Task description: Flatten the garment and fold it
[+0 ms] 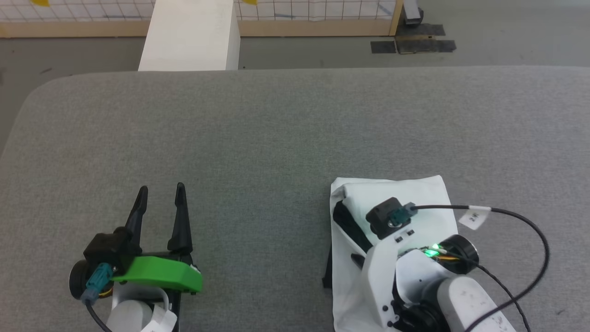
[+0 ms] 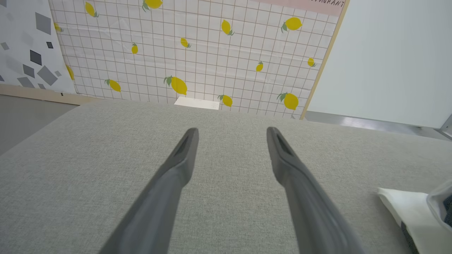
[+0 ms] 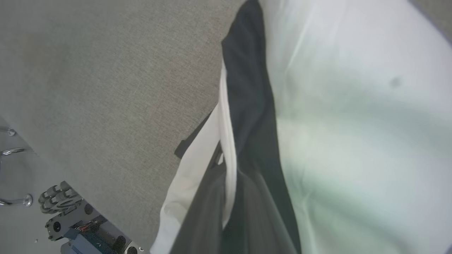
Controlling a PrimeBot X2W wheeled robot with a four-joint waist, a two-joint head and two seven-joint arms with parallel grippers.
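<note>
Garment (image 1: 428,193) folded compact on counter (image 1: 276,129), near right, long axis fore-aft; right claw (image 3: 229,176) down on it, gripping its edge; left claw (image 1: 161,188) wide open, empty, well off leftward.

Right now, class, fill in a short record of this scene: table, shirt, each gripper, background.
table: grey, fabric-covered, rounded far-left corner
shirt: folded into a compact white bundle, a black strip along its left edge, at the table's near right
left gripper: open, holding nothing, over bare table, apart from the shirt
right gripper: down at the shirt's black-and-white edge; shut, gripping it
background: lemon-print wall beyond the table
</note>
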